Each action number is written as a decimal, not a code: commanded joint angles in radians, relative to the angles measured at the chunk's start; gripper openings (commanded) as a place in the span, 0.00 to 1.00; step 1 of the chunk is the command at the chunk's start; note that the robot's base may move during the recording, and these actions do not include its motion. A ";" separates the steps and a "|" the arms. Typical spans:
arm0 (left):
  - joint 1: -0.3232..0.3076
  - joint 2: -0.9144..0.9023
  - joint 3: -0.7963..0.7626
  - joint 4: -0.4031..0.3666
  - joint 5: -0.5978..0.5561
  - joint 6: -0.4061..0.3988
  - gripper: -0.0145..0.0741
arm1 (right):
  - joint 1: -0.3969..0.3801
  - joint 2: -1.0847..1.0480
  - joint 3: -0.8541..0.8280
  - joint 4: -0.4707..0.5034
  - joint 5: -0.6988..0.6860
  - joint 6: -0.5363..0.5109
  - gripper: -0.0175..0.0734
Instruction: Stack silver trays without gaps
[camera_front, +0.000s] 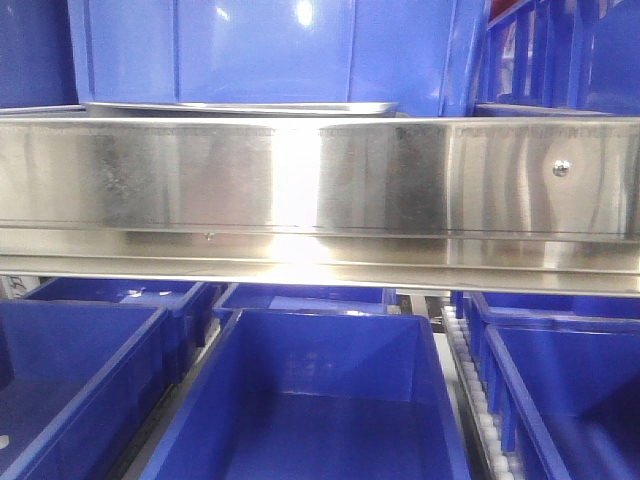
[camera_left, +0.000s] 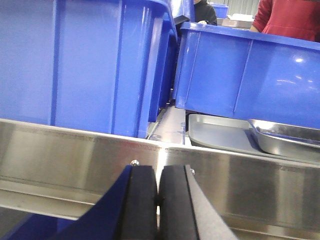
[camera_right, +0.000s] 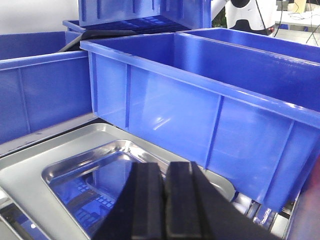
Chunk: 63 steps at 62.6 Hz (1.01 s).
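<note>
Front view: only the rim of a shallow shiny steel tray (camera_front: 240, 107) showing above the brushed-steel shelf band (camera_front: 320, 180), under a blue plastic bin (camera_front: 265, 50); no hands visible. Left wrist: left hand (camera_left: 158, 205) closed, empty, below the band; trays up-right, cut off. Right wrist: right hand (camera_right: 164, 205) closed, empty, directly over the trays, nearer.

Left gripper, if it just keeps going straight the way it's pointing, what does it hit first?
Most likely the brushed-steel shelf front band: the left gripper, its pads shut together, points right at it. The blue bins and silver trays lie behind. Depth is hard to judge.
</note>
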 joint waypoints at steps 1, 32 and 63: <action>0.000 -0.005 -0.002 -0.001 -0.024 0.004 0.17 | -0.001 -0.009 -0.001 -0.012 -0.026 -0.010 0.10; 0.000 -0.005 -0.002 -0.001 -0.024 0.004 0.17 | -0.001 -0.009 -0.001 -0.012 -0.026 -0.010 0.10; 0.000 -0.005 -0.002 -0.001 -0.024 0.004 0.17 | -0.003 -0.215 0.058 -0.012 0.171 -0.010 0.10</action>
